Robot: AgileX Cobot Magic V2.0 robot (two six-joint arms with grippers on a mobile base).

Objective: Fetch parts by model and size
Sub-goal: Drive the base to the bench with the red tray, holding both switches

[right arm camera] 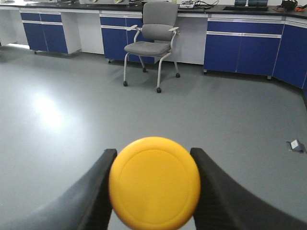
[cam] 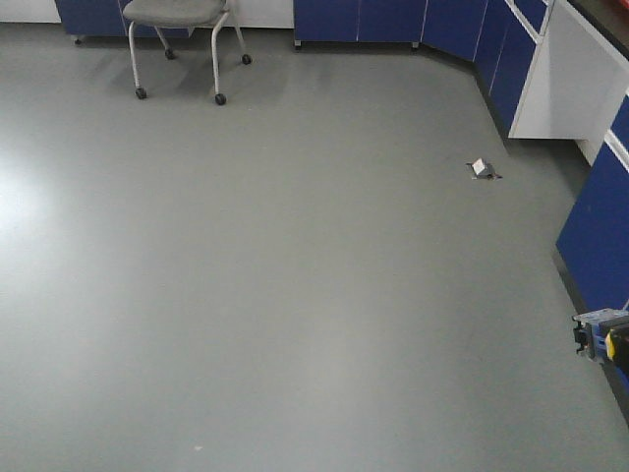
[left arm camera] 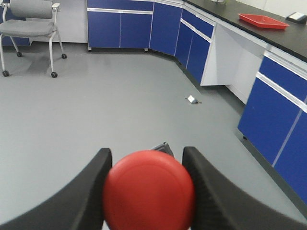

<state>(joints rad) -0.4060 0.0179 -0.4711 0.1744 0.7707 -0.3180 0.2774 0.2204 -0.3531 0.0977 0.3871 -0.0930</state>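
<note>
My left gripper (left arm camera: pixel 147 167) is shut on the red-capped push-button switch (left arm camera: pixel 148 189); its round red cap faces the camera between the two black fingers, with a dark corner of its base showing behind. My right gripper (right arm camera: pixel 153 165) is shut on the yellow-capped push-button switch (right arm camera: pixel 154 182), cap toward the camera. In the front view the yellow switch with its dark and blue base (cam: pixel 604 339) shows at the far right edge, held above the floor. The left gripper is out of the front view.
Grey floor all round. A grey wheeled chair (cam: pixel 182 39) stands at the back left. Blue cabinets (cam: pixel 511 49) line the back and right walls. A small grey floor socket box (cam: pixel 482 169) lies on the floor. A red tray (left arm camera: pixel 263 20) sits on the black counter.
</note>
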